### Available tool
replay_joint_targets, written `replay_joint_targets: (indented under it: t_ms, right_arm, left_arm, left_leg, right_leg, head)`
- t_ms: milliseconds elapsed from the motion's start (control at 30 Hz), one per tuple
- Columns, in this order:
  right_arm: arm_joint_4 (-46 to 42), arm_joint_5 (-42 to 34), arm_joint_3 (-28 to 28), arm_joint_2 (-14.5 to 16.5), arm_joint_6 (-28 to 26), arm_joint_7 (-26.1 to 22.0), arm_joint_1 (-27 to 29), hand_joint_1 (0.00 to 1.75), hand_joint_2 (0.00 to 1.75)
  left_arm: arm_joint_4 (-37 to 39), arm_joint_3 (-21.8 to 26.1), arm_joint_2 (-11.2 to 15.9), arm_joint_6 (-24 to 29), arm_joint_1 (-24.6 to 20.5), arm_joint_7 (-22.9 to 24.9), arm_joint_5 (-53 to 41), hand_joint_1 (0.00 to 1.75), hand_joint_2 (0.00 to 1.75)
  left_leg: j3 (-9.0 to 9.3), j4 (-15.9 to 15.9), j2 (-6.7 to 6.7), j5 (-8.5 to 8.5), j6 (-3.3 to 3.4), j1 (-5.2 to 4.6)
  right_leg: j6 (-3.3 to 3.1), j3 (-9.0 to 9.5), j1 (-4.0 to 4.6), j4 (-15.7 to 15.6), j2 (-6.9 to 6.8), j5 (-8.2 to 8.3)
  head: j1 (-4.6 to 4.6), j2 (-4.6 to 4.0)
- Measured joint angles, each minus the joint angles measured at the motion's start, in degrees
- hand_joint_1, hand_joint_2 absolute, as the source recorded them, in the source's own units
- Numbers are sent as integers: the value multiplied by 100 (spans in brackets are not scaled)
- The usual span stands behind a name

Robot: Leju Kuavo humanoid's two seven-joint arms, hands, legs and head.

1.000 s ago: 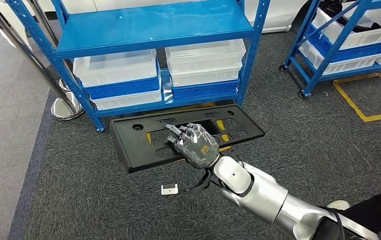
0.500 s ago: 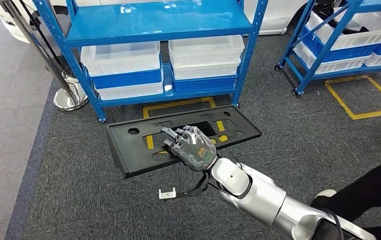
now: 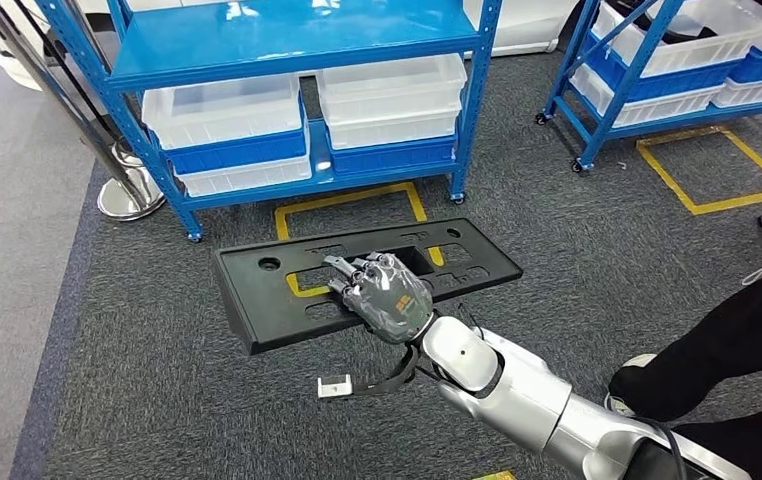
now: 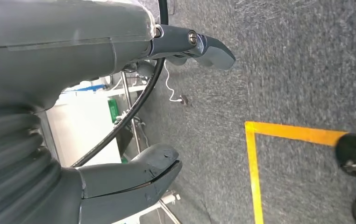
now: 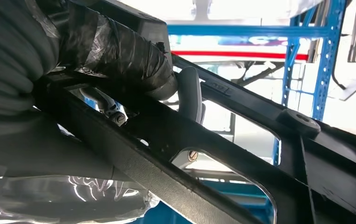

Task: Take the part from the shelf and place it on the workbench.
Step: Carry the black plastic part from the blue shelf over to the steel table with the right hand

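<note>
Black part [image 3: 287, 290] under right hand [image 3: 387, 295] fingers [image 3: 342, 266]

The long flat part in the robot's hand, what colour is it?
Black. The part, held by the right hand, shows best in the head view.

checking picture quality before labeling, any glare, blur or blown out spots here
Head view: sharp, with glare on the blue shelf. Right wrist view: background blown out white behind the black part, right hand close and soft. Left wrist view: left hand blurred, carpet sharper.
</note>
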Motion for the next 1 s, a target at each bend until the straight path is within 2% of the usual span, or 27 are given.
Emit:
replay_joint_targets:
  t_ms: [33, 67, 100, 167, 200, 233, 300, 333, 367, 433, 467, 500, 533, 567, 600, 667, 700, 733, 800, 833, 900, 933, 967, 1000]
  right_arm:
    - [4, -9, 0, 3, 4, -2, 16, 175, 175]
    - [7, -14, 0, 6, 7, -2, 27, 175, 175]
    - [9, -15, -1, 11, 8, -2, 32, 175, 175]
    - [9, -17, -7, 27, 8, -5, 28, 175, 175]
    - [9, -17, -10, 37, 8, -10, 23, 175, 175]
    - [9, -17, -15, 46, 8, -18, 21, 175, 175]
    - [10, -18, -22, 57, 9, -39, 27, 175, 175]
    - [10, -19, -27, 57, 10, -48, 29, 175, 175]
    - [11, -20, -33, 57, 10, -54, 24, 175, 175]
    - [12, -21, -42, 58, 11, -61, 14, 175, 175]
    - [13, -21, -44, 60, 13, -62, 19, 175, 175]
    - [16, -21, -44, 62, 15, -63, 33, 175, 175]
    - [21, -19, -44, 64, 18, -63, 47, 175, 175]
    - [26, -16, -44, 65, 23, -63, 58, 175, 175]
    - [31, -10, -46, 64, 30, -65, 61, 175, 175]
    - [32, 2, -61, 64, 43, -68, 41, 175, 175]
    - [31, 6, -68, 64, 48, -70, 27, 175, 175]
    - [30, 7, -74, 63, 53, -70, 15, 175, 175]
    - [33, 5, -78, 59, 62, -70, 6, 175, 175]
    - [36, 5, -80, 57, 64, -70, 5, 175, 175]
    - [40, 5, -81, 61, 66, -70, -7, 175, 175]
    - [41, 5, -81, 64, 67, -71, -14, 175, 175]
    - [44, 2, -81, 68, 71, -75, -15, 175, 175]
    - [49, -10, -81, 69, 80, -82, -11, 175, 175]
  left_arm:
    - [0, 0, -1, 0, 2, 1, 0, 0, 175]
    - [0, 0, -1, 0, 3, 1, 0, 0, 175]
    - [0, 0, 0, 1, 3, 1, 0, 0, 175]
    - [-1, 0, 5, 1, 3, 0, 0, 0, 175]
    - [-1, 0, 8, 2, 3, 0, 0, 0, 175]
    - [-1, -1, 10, 2, 3, 0, 0, 0, 175]
    - [-2, -2, 10, 2, 1, 1, 0, 0, 175]
    - [-2, -2, 9, 2, -1, 1, 0, 0, 175]
    - [-2, -2, 9, 2, 1, 1, 0, 0, 175]
    - [-3, -2, 10, 4, 15, -1, 0, 0, 175]
    - [-3, -2, 10, 6, 24, -1, 0, 0, 175]
    - [-4, -2, 9, 9, 31, -1, 0, 0, 175]
    - [-4, -2, 9, 11, 35, -1, 0, 0, 175]
    - [-4, -2, 8, 12, 34, -1, 0, 0, 175]
    - [-5, -1, 7, 9, 33, -1, 0, 0, 175]
    - [-6, 0, 5, 2, 31, -1, 0, 0, 175]
    - [-7, 0, 5, -1, 30, -1, 0, 0, 175]
    - [-7, 0, 4, -1, 28, -1, 0, 0, 175]
    - [-8, 0, 4, -1, 15, -1, 0, 0, 175]
    - [-8, 0, 4, -2, 6, -1, 0, 0, 175]
    - [-10, 0, 5, -3, 5, -2, 0, 0, 175]
    - [-10, 0, 5, -4, 13, -3, 0, 0, 175]
    - [-11, 0, 4, -4, 26, -3, 0, 0, 175]
    - [-11, 0, 5, -4, 39, -2, 0, 0, 175]
  left_leg:
    - [14, 50, -2, 18, -8, 10]
    - [143, -130, -14, 139, -7, 19]
    - [370, -504, -71, 320, 3, 29]
    - [790, -1250, -369, 540, 38, 45]
    - [899, -1458, -485, 577, 54, 45]
    - [927, -1524, -545, 565, 73, 35]
    - [926, -1549, -421, 621, 134, 22]
    - [924, -1576, -349, 655, 182, 26]
    - [916, -1608, -267, 691, 233, 32]
    - [878, -1638, -101, 733, 303, 19]
    - [851, -1635, -20, 743, 320, 4]
    - [827, -1630, 59, 749, 327, -10]
    - [807, -1620, 136, 754, 330, -21]
    - [792, -1607, 209, 756, 330, -31]
    - [783, -1589, 278, 754, 325, -41]
    - [769, -1545, 407, 737, 299, -68]
    - [762, -1528, 462, 731, 278, -79]
    - [759, -1521, 518, 729, 254, -88]
    - [762, -1523, 600, 729, 199, -94]
    - [755, -1495, 550, 694, 162, -86]
    - [615, -1158, 273, 441, 87, -55]
    - [474, -817, 118, 238, 54, -33]
    - [302, -419, 34, 40, 30, -19]
    - [157, -86, 6, -85, 10, -7]
  right_leg:
    - [11, -31, -1, 7, 43, 23]
    - [26, -55, -4, 14, 92, 42]
    - [44, -71, -9, 20, 142, 58]
    - [97, -101, -21, 30, 236, 95]
    - [134, -121, -29, 31, 279, 119]
    - [177, -143, -40, 25, 330, 147]
    - [264, -181, -56, 8, 415, 197]
    - [291, -212, -53, 43, 365, 170]
    - [306, -287, -42, 177, 255, 66]
    - [314, -571, -22, 790, -16, -324]
    - [322, -737, -21, 1177, -82, -519]
    - [331, -844, -23, 1466, -112, -628]
    - [335, -855, -24, 1572, -131, -637]
    - [328, -739, -22, 1448, -156, -546]
    - [307, -509, -14, 1108, -212, -389]
    - [232, -47, 35, 325, -422, -173]
    - [201, 75, 65, 92, -486, -128]
    - [177, 101, 89, 6, -500, -127]
    - [139, 78, 84, -11, -373, -76]
    - [112, 75, 63, -37, -318, -47]
    - [56, 64, 11, -84, -218, 12]
    - [40, 45, 6, -88, -167, 31]
    - [31, 22, 3, -83, -109, 45]
    - [32, 0, 2, -75, -41, 57]
  head:
    - [0, 0]
    - [-1, 0]
    - [0, 0]
    - [0, 0]
    - [1, 0]
    - [1, 0]
    - [1, 0]
    - [3, 0]
    - [4, 0]
    - [6, 0]
    - [4, 0]
    - [6, 0]
    - [5, 0]
    - [6, 0]
    - [7, 0]
    - [5, 0]
    - [5, 0]
    - [5, 0]
    - [7, 0]
    - [6, 0]
    - [4, 0]
    - [3, 0]
    - [3, 0]
    - [3, 0]
